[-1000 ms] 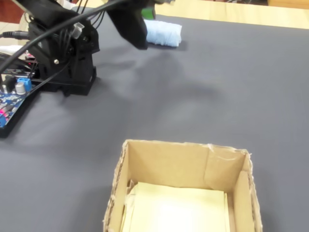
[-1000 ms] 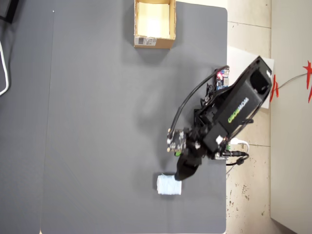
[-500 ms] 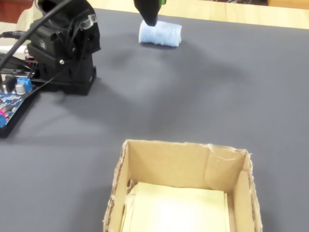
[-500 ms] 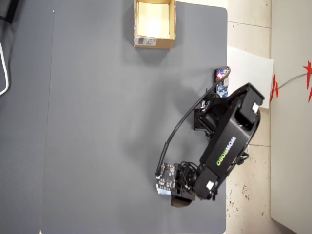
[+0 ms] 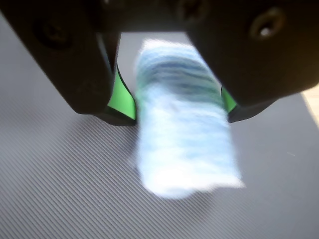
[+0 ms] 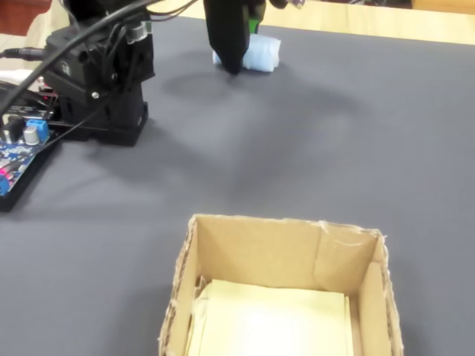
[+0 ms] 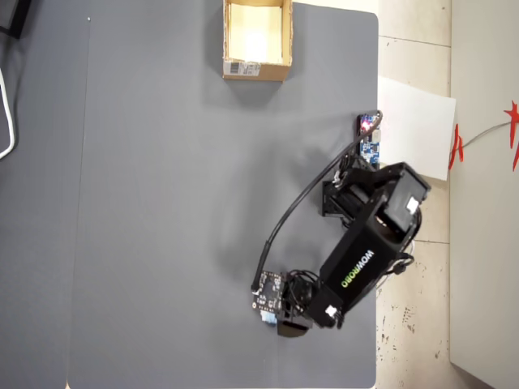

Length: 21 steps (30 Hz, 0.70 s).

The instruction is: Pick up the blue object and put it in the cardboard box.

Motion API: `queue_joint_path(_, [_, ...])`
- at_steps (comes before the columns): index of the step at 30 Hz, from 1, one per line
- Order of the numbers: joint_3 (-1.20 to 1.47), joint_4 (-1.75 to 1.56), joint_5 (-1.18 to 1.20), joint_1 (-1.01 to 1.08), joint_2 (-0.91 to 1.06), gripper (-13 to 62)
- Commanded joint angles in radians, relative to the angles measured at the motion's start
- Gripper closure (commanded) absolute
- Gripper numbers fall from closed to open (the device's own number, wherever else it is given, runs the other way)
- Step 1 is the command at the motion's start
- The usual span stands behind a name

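Note:
The blue object (image 5: pixel 184 134) is a pale blue wound roll lying on the grey mat. My gripper (image 5: pixel 180 112) straddles its upper half, and the green pads (image 5: pixel 123 99) stand on both of its sides, but the gripper is not yet shut on the roll. In the fixed view the roll (image 6: pixel 260 53) sits at the far edge of the mat, partly behind the black gripper (image 6: pixel 236 63). From overhead only a sliver of the roll (image 7: pixel 268 318) shows beside the gripper (image 7: pixel 280 324). The cardboard box (image 6: pixel 260 252) stands open at the near edge, far from the gripper, with a barcode label on its side (image 7: pixel 246 70).
The arm's black base (image 6: pixel 104 81) and a blue circuit board (image 6: pixel 18 141) with cables sit at the left of the fixed view. A wooden strip (image 6: pixel 371 18) runs beyond the mat. Overhead, white paper (image 7: pixel 413 130) lies off the mat's right edge.

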Motion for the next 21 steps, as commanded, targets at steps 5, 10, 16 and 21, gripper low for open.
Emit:
queue_joint_path(5, [0.146, -0.35, 0.009, 0.055, 0.052, 32.6])
queue_joint_path(10, [0.247, -0.477, -0.043, 0.126, 0.161, 43.7])
queue_joint_path(16, [0.428, -0.535, -0.041, 0.244, 0.402, 43.5])
queue_joint_path(21, [0.526, -0.548, -0.069, 0.377, 0.641, 43.1])
